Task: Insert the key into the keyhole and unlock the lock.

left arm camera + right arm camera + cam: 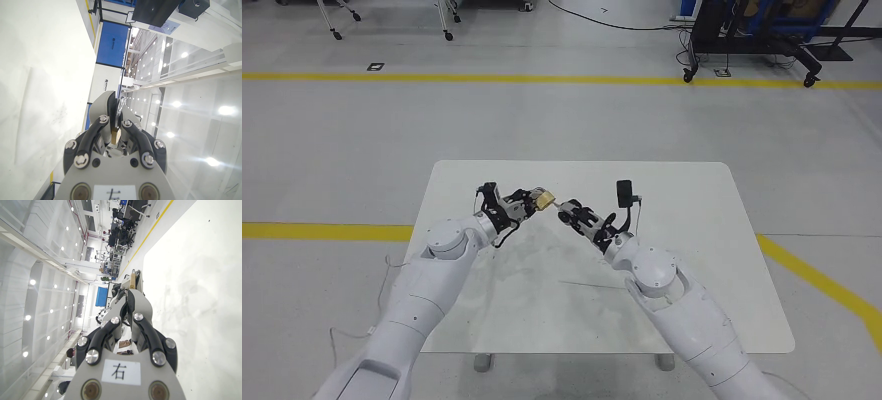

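Now lock (115,135) pinched between left gripper (117,103) fingers

My two grippers meet tip to tip over the 12 o'clock half of the table (692,300). The lock (543,200) sits in my left gripper (535,200). My right gripper (564,209) lies just beside it at 4 o'clock, with what I take for the key (555,204) between them.

White table (722,200), pale grey floor (342,140) with yellow lines (442,77), blue wall panels (111,43), round ceiling lights (176,103)
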